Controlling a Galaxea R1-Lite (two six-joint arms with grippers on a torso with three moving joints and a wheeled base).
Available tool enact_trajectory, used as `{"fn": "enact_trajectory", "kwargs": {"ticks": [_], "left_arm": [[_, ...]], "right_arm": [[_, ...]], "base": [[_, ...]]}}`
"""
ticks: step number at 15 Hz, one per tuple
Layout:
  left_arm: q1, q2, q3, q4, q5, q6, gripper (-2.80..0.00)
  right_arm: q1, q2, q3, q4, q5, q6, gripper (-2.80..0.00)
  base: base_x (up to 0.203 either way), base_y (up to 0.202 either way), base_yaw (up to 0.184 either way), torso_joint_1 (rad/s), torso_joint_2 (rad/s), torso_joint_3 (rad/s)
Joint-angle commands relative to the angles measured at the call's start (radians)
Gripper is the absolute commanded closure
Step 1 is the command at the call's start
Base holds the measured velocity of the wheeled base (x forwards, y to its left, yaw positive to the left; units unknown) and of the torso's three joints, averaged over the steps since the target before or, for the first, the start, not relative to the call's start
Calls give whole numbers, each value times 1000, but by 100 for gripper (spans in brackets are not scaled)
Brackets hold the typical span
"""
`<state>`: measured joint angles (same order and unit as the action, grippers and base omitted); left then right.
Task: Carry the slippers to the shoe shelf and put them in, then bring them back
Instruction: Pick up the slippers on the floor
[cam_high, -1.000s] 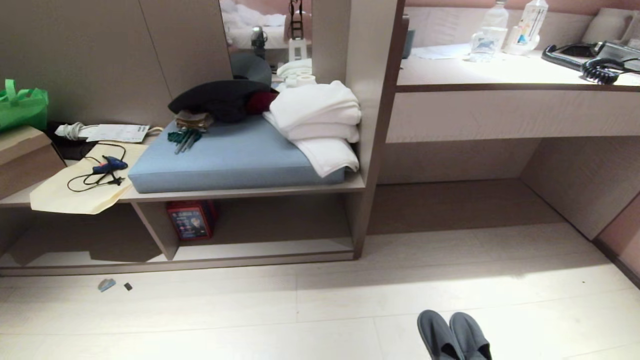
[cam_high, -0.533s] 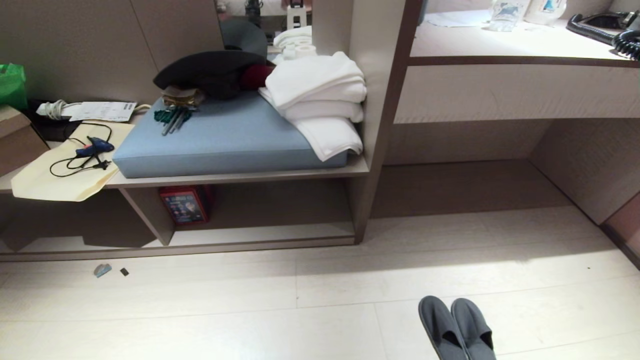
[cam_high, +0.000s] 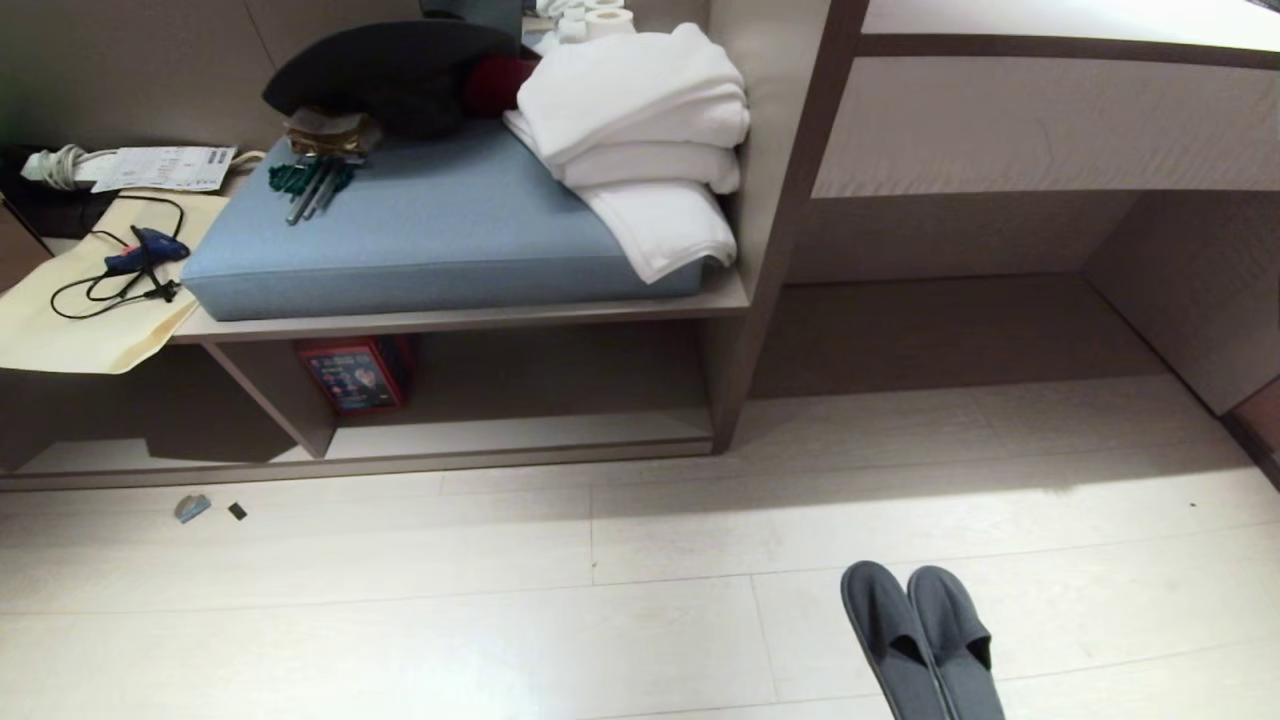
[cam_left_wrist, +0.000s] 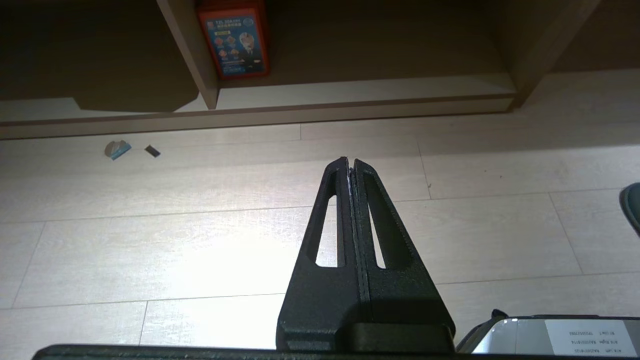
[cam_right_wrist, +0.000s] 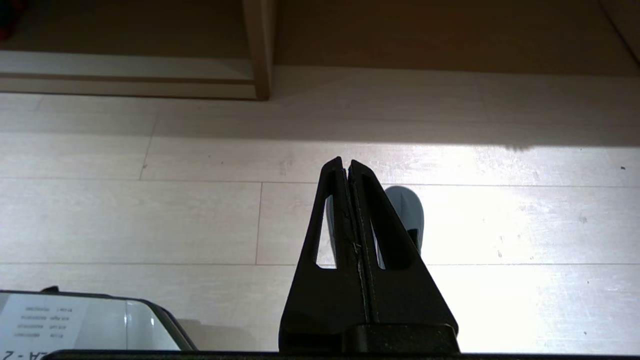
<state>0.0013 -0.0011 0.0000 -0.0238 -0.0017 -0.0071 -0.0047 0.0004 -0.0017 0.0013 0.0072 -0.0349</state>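
Grey slippers (cam_high: 925, 640): two, side by side on floor. Shoe shelf (cam_high: 520, 436): one. Left end effector (cam_left_wrist: 350, 165), right end effector (cam_right_wrist: 346, 166): both closed, empty.

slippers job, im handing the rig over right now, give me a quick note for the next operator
Left gripper: shut, empty, held over bare floor in front of the shoe shelf.
Right gripper: shut, empty, above the floor with both slippers below its fingers.
Slippers: side by side on the floor, toes toward the unit, to the right of the shelf and apart from it.
Shelf: holds a red box by the divider; no slippers inside.
Done: nothing visible yet.
Left: pick up the slippers, put them in the shelf, bring them back.
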Motion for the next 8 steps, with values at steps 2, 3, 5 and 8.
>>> {"fn": "enact_trajectory", "kwargs": {"ticks": [2, 3, 5, 8], "left_arm": [[0, 1, 8, -1, 0, 1, 0], [0, 1, 8, -1, 0, 1, 0], [0, 1, 8, 1, 0, 1, 0], [0, 0, 8, -1, 0, -1, 0]], "right_arm": [[0, 1, 0, 0, 0, 0, 0], [0, 0, 0, 0, 0, 0, 0], [0, 1, 0, -1, 0, 0, 0], [0, 0, 0, -1, 0, -1, 0]], "base": [[0, 0, 0, 5, 1, -200], [0, 0, 0, 7, 1, -200], [0, 0, 0, 1, 2, -196], [0, 0, 0, 2, 2, -198]]}}
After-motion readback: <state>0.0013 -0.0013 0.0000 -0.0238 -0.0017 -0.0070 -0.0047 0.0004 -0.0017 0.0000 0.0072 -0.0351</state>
